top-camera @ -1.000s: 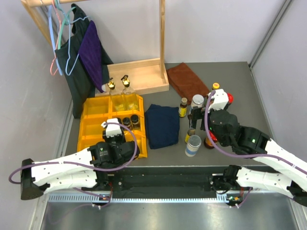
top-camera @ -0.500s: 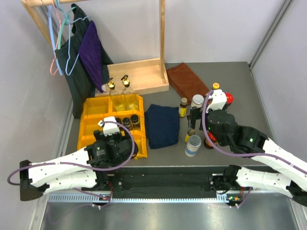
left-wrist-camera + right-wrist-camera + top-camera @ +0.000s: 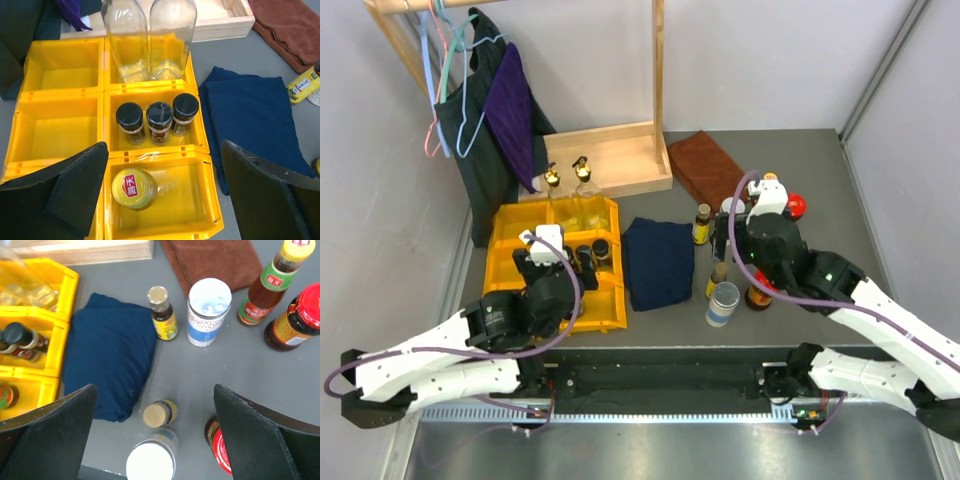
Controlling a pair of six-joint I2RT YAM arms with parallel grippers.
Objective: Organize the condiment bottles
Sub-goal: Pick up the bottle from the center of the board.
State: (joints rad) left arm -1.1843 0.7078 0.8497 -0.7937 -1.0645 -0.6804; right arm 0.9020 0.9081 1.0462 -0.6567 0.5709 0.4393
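Observation:
My left gripper [image 3: 164, 167] [image 3: 548, 260] hangs open above the yellow bins [image 3: 60, 131]. Below it a yellow-capped bottle [image 3: 134, 188] stands free in the near right compartment. Three black-capped bottles [image 3: 159, 120] fill the compartment behind, and two clear bottles [image 3: 150, 37] the far one. My right gripper [image 3: 155, 396] [image 3: 732, 240] is open over a small gold-capped bottle [image 3: 159, 413], a white-lidded jar [image 3: 150, 462] and a red-lidded jar [image 3: 222, 445]. Farther off stand a yellow-labelled bottle [image 3: 162, 315], a white-lidded jar [image 3: 207, 312], a yellow-capped sauce bottle [image 3: 272, 287] and a red-lidded jar [image 3: 295, 320].
A folded navy cloth [image 3: 658, 262] lies between the bins and the loose bottles. A brown cloth [image 3: 708, 165] lies at the back. A wooden rack base [image 3: 610, 155] stands behind the bins, with clothes [image 3: 490, 110] hanging at the far left.
My left gripper opened, let go of the yellow-capped bottle in the bin and lifted away from it. My right gripper drifted slightly farther out over the loose bottles, still open.

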